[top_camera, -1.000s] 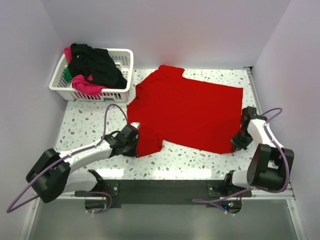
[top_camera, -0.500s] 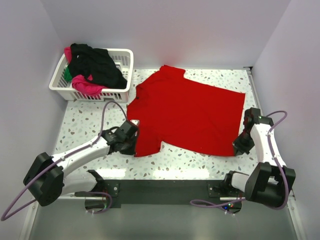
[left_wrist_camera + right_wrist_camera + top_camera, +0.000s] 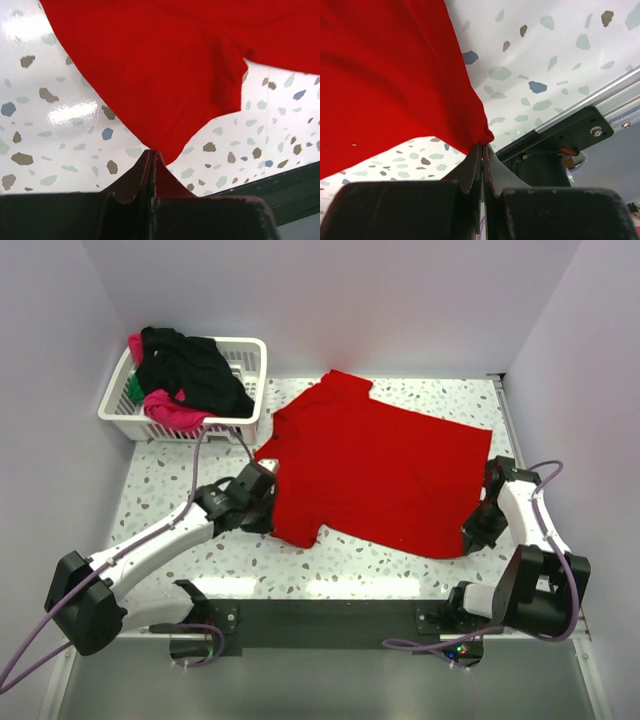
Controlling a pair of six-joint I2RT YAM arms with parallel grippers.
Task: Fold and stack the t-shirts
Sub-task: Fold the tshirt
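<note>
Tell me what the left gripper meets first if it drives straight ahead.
The red shirt: left gripper is shut on its edge, and more of that cloth lies straight ahead. Beyond it, depth is unclear.

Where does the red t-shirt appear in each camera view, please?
Top external: red t-shirt spread mid-table.
Left wrist: red t-shirt fills the top, its tip pinched by the left hand.
Right wrist: red t-shirt fills the upper left, pinched by the right hand.
Shared landmark: speckled tabletop.
</note>
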